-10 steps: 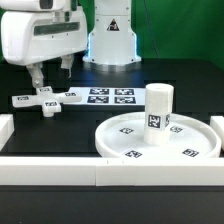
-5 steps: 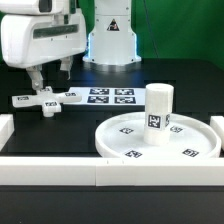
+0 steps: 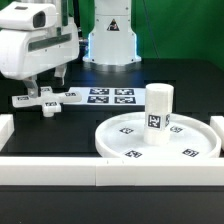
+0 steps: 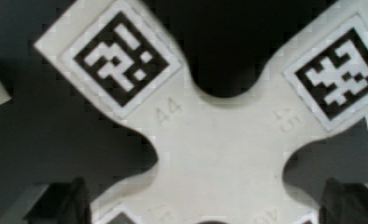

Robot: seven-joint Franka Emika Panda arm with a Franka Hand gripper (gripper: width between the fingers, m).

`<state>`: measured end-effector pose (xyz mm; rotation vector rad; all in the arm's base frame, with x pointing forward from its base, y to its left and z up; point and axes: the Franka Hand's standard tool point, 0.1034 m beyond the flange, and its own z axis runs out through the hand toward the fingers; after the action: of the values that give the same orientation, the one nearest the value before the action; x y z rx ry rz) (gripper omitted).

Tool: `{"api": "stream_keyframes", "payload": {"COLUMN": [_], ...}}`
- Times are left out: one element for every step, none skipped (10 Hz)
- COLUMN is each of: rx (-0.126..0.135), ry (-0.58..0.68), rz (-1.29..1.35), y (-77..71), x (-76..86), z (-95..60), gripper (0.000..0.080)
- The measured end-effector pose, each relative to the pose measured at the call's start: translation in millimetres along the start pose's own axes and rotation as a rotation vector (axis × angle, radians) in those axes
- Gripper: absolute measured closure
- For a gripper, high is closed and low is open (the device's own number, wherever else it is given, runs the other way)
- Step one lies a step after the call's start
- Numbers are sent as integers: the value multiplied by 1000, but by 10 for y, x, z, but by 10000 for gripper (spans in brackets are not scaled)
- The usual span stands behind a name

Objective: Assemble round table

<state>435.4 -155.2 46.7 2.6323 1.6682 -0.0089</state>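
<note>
Over on the exterior view's left, the claw point(image 3: 47, 88) is down low over the cross piece point(image 3: 45, 100), which lies flat on the black table point(image 3: 60, 130) with its tags facing up. From the wrist view I can see the cross piece filling nearly the whole picture, two of its arms spreading out with a black-and-white tag on each. The dark fingers point(image 4: 60, 202) stand one on each side of its middle. They are spread apart, with a thin strip of dark showing between each finger and the white plastic, so the claw is not clamped on anything. Whether the cross piece is lifted at all I cannot tell; it looks to be resting on the table. Just beside it, toward the exterior view's right, the marker board point(image 3: 110, 97) lies flat with its four tags. Nearer the front and toward the exterior view's right sits the round disc point(image 3: 200, 150), rim up, with several small tags on its floor. The short thick leg point(image 3: 160, 108) stands upright at the middle of the disc, a tag on its side. Long white border bars point(image 3: 100, 172) run along the front edge and up the left side of the table. The disc lies close to the front bar and well apart from the claw.
</note>
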Motion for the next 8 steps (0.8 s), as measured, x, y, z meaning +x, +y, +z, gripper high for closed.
{"api": "stream_keyframes", "payload": {"rx": [6,9,11,13,14,15,16,16], "ry": [-1,-2,-2,-3,-3,-3,-4,-4], "rz": [0,0,0,0,0,0,0,1], "y": [-18,-27,-32,-38,-41,-44,-47,-48], "x": [-3,-5,-6,-7,-7,-8,-10,-13], "z": [32,49,56,64,70,75,79,81], "gripper": [150,150,150,150,150,150,150,150]}}
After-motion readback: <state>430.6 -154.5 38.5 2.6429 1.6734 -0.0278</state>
